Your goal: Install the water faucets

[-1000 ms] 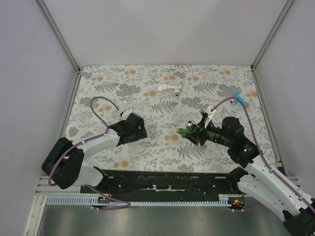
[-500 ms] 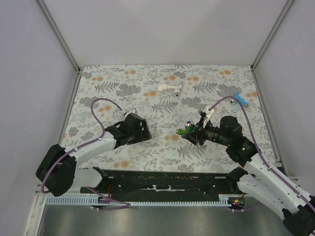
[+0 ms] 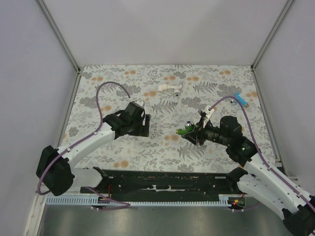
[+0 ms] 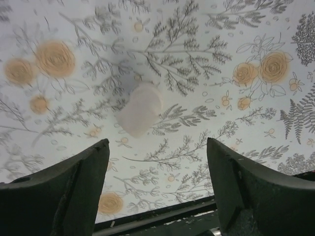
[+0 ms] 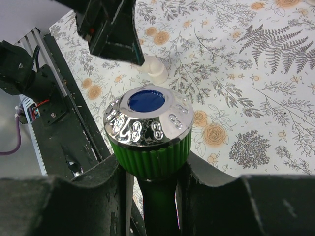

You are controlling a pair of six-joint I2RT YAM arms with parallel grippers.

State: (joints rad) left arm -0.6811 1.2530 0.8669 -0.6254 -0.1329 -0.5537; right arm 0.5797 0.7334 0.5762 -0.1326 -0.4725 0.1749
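My right gripper (image 3: 193, 132) is shut on the bright green faucet (image 3: 186, 130) and holds it above the mat, right of centre. In the right wrist view the fingers (image 5: 98, 196) clamp the green body below its ribbed handle (image 5: 150, 128), which has a chrome cap with a blue centre. My left gripper (image 3: 140, 123) is open and empty, raised above the mat left of centre. Its jaws stand wide apart in the left wrist view (image 4: 157, 147). A short white fitting (image 4: 140, 109) lies on the mat below it and also shows in the right wrist view (image 5: 153, 69).
A white faucet lies at the back middle of the floral mat (image 3: 123, 83). A small blue piece (image 3: 239, 98) lies at the mat's right edge. A black rail (image 3: 162, 183) runs along the near edge. Grey walls enclose the cell.
My left gripper has moved up and away from the near edge, a little to the right, staying open. The right gripper with the green faucet has barely moved.
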